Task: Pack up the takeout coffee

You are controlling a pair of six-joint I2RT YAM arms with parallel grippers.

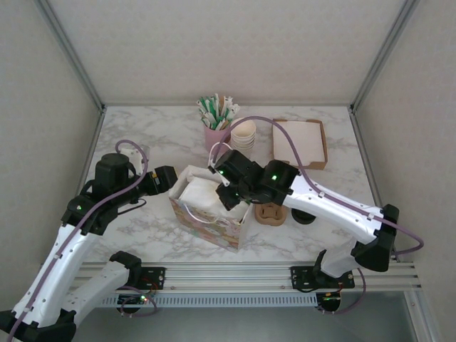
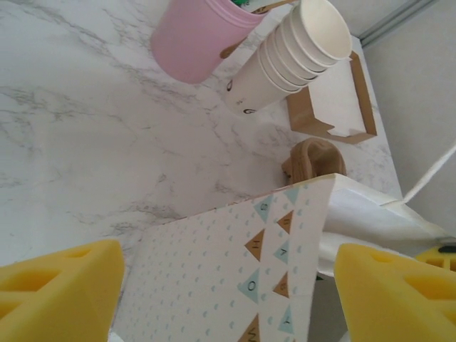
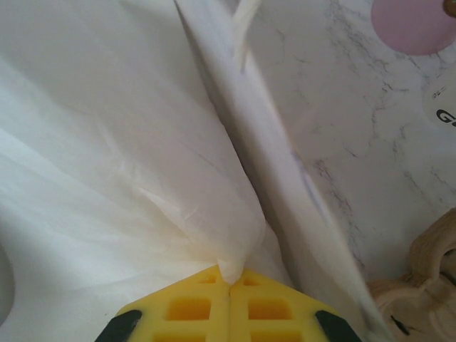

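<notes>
The right gripper (image 3: pixel 229 279) has its yellow pads pressed flat together, pinching a peak of white tissue paper (image 3: pixel 121 164) right at the tips. The rest of the sheet billows ahead of it and to its left. Just to its right runs the pale upper edge of the gift bag (image 3: pixel 271 164), so the fingers are down inside the bag's mouth. Past that wall, on the marble, are a wooden cup holder (image 3: pixel 427 263) and, farther off, a pink cup (image 3: pixel 417 25)

The left gripper (image 2: pixel 228 285) stands spread, its pads either side of the bag's patterned face. I cannot tell whether they touch it. The stack of cream cups (image 2: pixel 292 53) lies well beyond

The takeout coffee cannot be made out: it may sit under the tissue in the bag, but that is hidden. As a judgement, a lidded paper cup is light, its thin wall buckles under a hard squeeze and its lid can pop off. Best held gently around the body just under the lid, where the rim stiffens it, and kept upright
</notes>
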